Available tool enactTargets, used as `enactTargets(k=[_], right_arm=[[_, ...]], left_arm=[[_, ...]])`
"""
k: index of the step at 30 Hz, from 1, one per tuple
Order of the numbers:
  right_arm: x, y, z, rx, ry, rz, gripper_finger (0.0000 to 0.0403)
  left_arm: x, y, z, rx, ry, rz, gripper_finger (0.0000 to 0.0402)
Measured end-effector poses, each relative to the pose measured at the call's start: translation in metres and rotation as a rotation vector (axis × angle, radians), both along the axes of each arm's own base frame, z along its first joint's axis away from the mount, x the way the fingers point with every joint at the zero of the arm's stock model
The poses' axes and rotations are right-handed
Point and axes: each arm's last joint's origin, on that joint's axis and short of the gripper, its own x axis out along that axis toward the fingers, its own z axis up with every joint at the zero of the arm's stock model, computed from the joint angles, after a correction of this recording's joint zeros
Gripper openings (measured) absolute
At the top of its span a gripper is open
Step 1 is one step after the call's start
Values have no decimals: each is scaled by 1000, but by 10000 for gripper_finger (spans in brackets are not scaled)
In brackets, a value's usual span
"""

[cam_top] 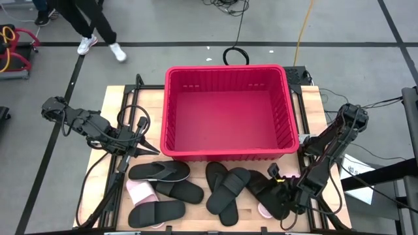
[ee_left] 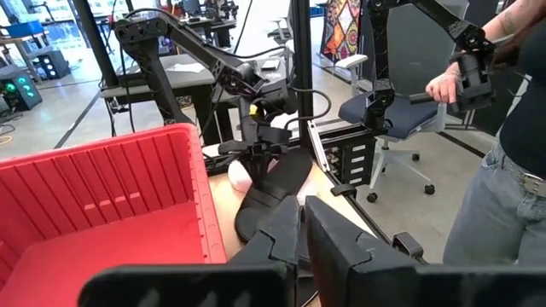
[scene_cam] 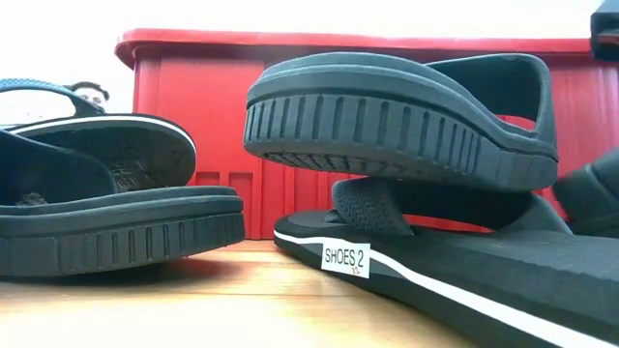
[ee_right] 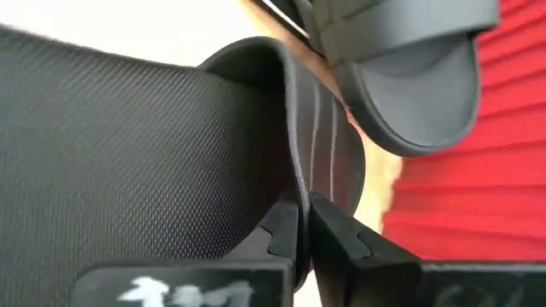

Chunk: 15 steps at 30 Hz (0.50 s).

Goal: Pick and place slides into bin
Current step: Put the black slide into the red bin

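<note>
Currently your right end effector sits low among the slides at the bench's front right, fingers pinched on a black slide's strap; your left end effector hangs closed, empty, beside the bin's front-left corner; bin holds nothing.

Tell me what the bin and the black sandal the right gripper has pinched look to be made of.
The bin: looks like moulded red plastic, slightly glossy, with solid, vertically ribbed walls and a thick rim. The black sandal pinched at its edge in the right gripper: probably foam or rubber, matte, with a fine woven-look texture on the footbed and moulded ridges along the edge.
</note>
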Motion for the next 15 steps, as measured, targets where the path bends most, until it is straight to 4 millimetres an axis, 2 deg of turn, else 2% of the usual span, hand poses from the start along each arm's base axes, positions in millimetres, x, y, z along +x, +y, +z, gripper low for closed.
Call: enactTargets(k=[6, 15], right_arm=[[3, -2, 0, 36, -9, -58, 5], [3, -2, 14, 111, -43, -87, 3]], left_arm=[[0, 0, 0, 0, 0, 0, 1], [0, 0, 0, 1, 0, 0, 25]])
